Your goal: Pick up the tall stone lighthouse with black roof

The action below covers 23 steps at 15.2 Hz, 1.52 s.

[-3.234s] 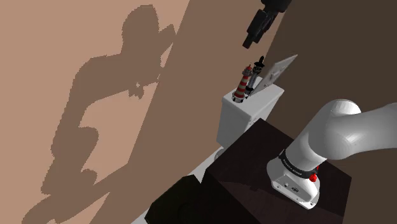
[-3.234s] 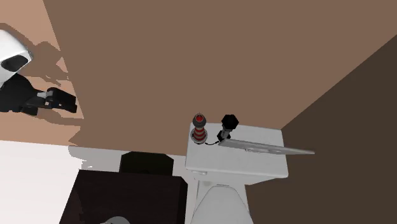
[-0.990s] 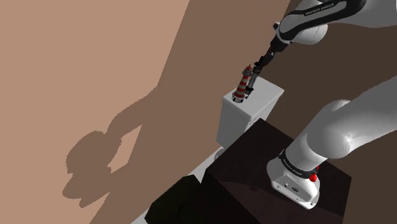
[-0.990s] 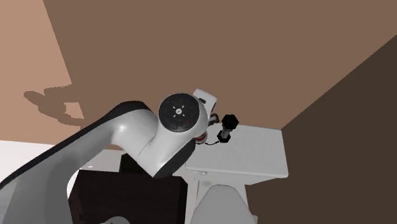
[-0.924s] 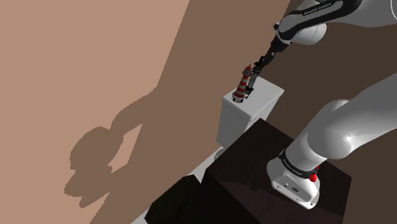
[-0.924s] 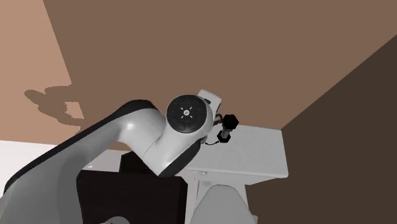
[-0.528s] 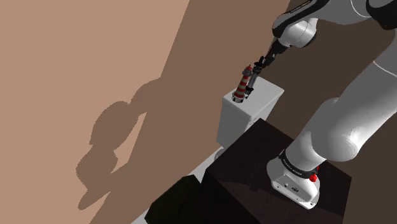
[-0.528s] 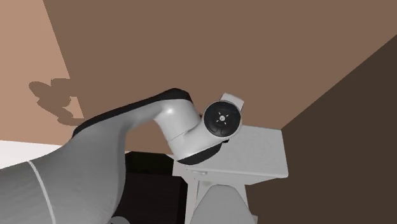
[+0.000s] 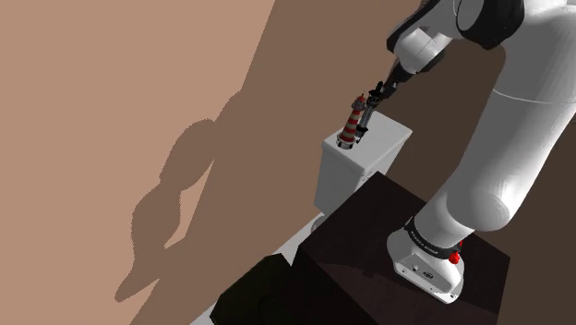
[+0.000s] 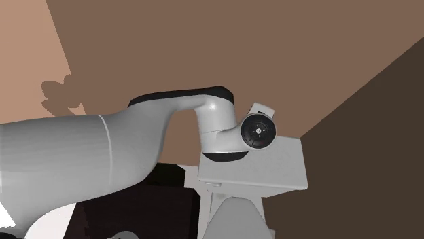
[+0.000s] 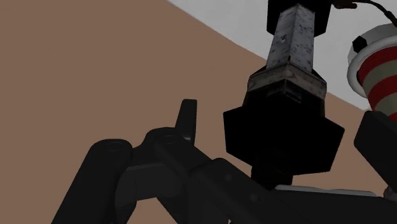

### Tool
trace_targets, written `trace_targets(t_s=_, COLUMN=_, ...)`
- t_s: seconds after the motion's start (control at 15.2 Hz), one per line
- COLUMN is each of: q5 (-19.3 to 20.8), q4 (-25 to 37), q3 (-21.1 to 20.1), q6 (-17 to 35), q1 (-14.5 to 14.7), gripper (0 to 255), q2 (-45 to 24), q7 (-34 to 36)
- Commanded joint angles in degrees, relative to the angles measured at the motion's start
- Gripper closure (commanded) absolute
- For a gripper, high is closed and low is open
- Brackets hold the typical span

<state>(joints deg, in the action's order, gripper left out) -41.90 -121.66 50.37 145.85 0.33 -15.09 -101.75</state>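
Note:
The tall grey stone lighthouse [image 11: 296, 44] with a black roof [image 11: 283, 137] stands on the white toilet tank [image 9: 355, 171], next to a red-and-white striped lighthouse [image 9: 350, 125] [image 11: 378, 70]. In the shoulder view the stone lighthouse [image 9: 367, 115] is the one nearer the arm, and my gripper [image 9: 377, 94] sits right at its top. In the wrist view my gripper [image 11: 283, 127] is open, with one finger [image 11: 186, 121] on each side of the black roof, slightly apart from it. In the second exterior view the arm's wrist [image 10: 258, 132] covers both lighthouses.
The tank stands against a brown wall, with a darker wall on the second exterior view's right. The toilet bowl [image 10: 234, 217] lies below the tank. My dark stand [image 9: 369, 240] is close beside it. A black box [image 9: 263, 295] sits lower down.
The arm came over from well to one side of the tank to the stone lighthouse. Over the last second the elbow swung up while the gripper stayed at the roof. A grey leaning panel is gone.

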Motion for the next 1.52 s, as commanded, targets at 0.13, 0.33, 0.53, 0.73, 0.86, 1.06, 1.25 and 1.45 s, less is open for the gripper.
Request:
trace_targets(t_s=0.13, q5=-4.7, q4=0.1, q3=-2.5, q6=1.2, q1=-2.3, gripper=0, q2=-2.8, q7=-3.7)
trace_targets(t_s=0.33, q5=-5.2, q4=-0.1, q3=-2.8, q6=1.4, q1=-2.5, gripper=255, q2=-3.0, q7=-4.2)
trace_targets(t_s=0.53, q5=-5.2, q4=-0.1, q3=-2.8, q6=1.4, q1=-2.4, gripper=255, q2=-3.0, q7=-4.1)
trace_targets(t_s=0.73, q5=-5.1, q4=-0.1, q3=-2.8, q6=1.5, q1=-2.4, gripper=255, q2=-2.9, q7=-4.1)
trace_targets(t_s=0.86, q5=-5.1, q4=-0.1, q3=-2.8, q6=1.5, q1=-2.4, gripper=255, q2=-2.9, q7=-4.0)
trace_targets(t_s=1.06, q5=-3.2, q4=0.1, q3=-1.7, q6=0.7, q1=-1.6, gripper=255, q2=-1.9, q7=-2.5)
trace_targets(t_s=1.25, q5=-0.1, q4=0.4, q3=0.0, q6=-0.3, q1=-0.2, gripper=255, q2=-0.2, q7=-0.1)
trace_targets(t_s=1.45, q5=3.1, q4=0.7, q3=1.6, q6=-1.4, q1=1.2, gripper=255, q2=1.6, q7=2.4)
